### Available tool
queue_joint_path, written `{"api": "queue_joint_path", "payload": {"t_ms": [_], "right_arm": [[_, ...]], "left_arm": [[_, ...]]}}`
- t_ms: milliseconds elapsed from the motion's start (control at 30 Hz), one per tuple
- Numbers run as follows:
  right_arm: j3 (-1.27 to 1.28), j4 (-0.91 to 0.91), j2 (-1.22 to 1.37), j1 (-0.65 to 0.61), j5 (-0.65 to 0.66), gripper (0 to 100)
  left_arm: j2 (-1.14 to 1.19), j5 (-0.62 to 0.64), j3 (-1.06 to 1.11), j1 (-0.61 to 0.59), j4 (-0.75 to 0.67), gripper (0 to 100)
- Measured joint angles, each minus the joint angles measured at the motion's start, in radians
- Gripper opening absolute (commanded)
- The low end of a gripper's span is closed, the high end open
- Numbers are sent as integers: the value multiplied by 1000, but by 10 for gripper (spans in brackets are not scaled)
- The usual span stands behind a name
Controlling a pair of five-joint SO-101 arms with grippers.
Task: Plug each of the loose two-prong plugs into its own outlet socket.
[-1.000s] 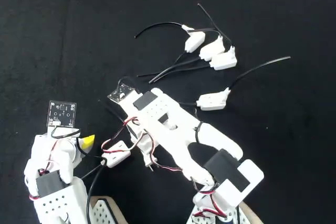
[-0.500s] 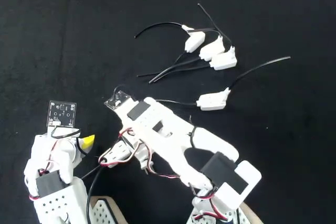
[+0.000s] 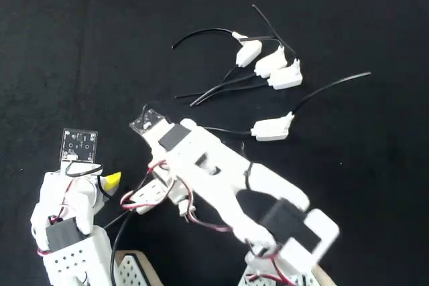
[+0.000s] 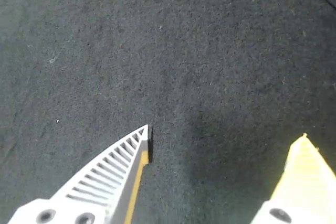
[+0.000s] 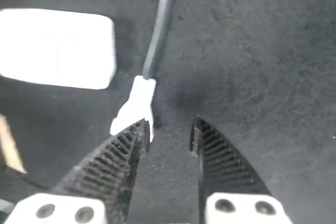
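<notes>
While the left gripper (image 4: 226, 135) hangs wide open and empty near the black table's (image 3: 67, 51) front-left corner, the right gripper (image 5: 168, 129), fingers parted and holding nothing, sits just beside a white plug (image 5: 135, 109) near the front edge.

The right arm (image 3: 201, 159) turns a little over the black table (image 3: 375, 185), so its front end now lies nearer to the left arm (image 3: 67, 212) than one second ago.

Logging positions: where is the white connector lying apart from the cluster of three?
High view: the lone connector lies right of centre, between the three clustered connectors and the right arm.
</notes>
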Motion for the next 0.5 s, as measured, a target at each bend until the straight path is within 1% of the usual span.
{"api": "queue_joint_path", "payload": {"t_ms": [67,167,300,500], "right_arm": [[29,0,-63,-37,-6,137],[80,-18,-138,-78,-54,137],[163,-89,-155,-83,-86,137],[209,-129,-117,-86,-92,135]], "left_arm": [[0,0,0,0,0,396],[0,0,0,0,0,396],[0,0,0,0,0,396],[0,0,0,0,0,396]]}}
